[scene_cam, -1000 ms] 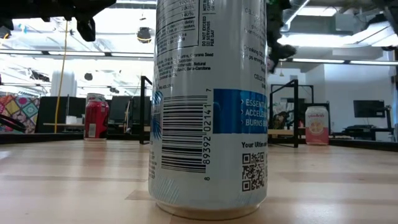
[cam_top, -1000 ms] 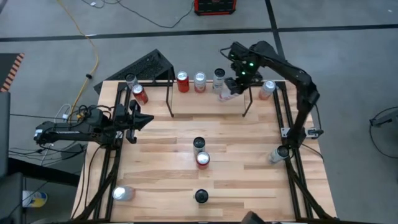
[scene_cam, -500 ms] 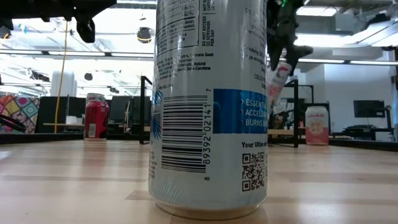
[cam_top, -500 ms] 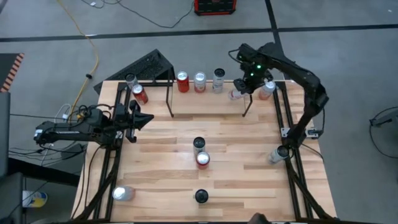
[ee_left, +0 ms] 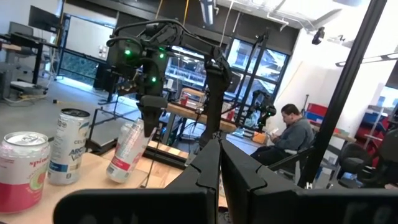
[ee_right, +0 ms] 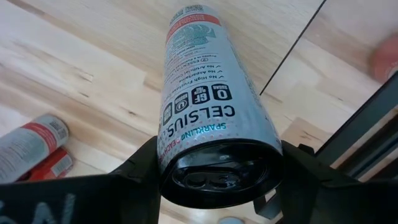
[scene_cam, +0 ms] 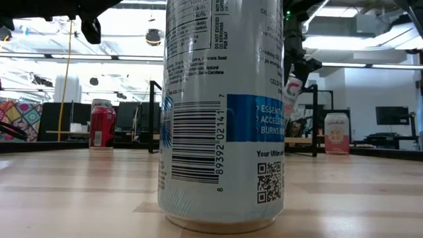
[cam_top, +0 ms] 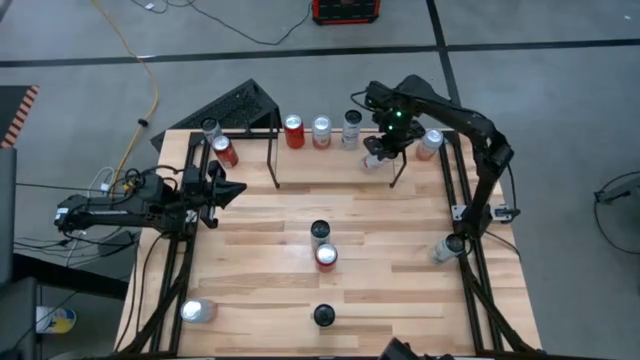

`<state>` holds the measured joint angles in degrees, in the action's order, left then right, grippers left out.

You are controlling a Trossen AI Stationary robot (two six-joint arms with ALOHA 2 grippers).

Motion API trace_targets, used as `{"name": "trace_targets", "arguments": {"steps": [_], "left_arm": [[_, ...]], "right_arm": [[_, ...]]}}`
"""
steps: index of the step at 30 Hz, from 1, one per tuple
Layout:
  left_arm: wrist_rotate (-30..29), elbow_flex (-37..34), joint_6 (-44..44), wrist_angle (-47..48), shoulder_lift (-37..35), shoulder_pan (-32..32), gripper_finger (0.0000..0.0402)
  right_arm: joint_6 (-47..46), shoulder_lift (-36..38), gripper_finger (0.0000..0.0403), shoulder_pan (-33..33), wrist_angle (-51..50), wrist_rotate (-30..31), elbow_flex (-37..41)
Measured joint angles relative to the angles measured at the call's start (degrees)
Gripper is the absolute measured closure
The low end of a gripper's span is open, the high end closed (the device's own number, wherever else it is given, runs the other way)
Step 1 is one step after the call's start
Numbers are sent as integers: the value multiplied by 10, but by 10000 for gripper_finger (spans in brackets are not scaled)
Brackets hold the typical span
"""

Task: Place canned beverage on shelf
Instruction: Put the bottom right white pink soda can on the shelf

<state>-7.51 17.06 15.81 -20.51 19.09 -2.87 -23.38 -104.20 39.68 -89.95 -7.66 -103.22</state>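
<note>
Can [cam_top: 374, 158], slim pink-and-white, gripped in right end effector [cam_top: 378, 152], now swung back leftward from the far-right rail and tilted above the shelf [cam_top: 277, 160] beside three standing cans [cam_top: 321, 131], seemingly nearing placement; left end effector [cam_top: 222, 187] closed, idle at worktop's [cam_top: 300, 240] left edge.

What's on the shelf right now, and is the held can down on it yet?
Three upright cans stand in a row on the shelf. The right gripper holds a tilted Celsius can over the shelf's free right end. Whether its base touches the rods is hidden.
</note>
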Motion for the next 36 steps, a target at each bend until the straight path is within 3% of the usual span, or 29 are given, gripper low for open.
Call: {"name": "trace_targets", "arguments": {"steps": [19, 36], "left_arm": [[9, 0, -1, 1, 0, 0, 401], [9, 1, -1, 1, 0, 0, 401]], "right_arm": [[-6, 0, 134, 0, 0, -12, 0], [-36, 0, 130, -16, 18, -7, 0]]}}
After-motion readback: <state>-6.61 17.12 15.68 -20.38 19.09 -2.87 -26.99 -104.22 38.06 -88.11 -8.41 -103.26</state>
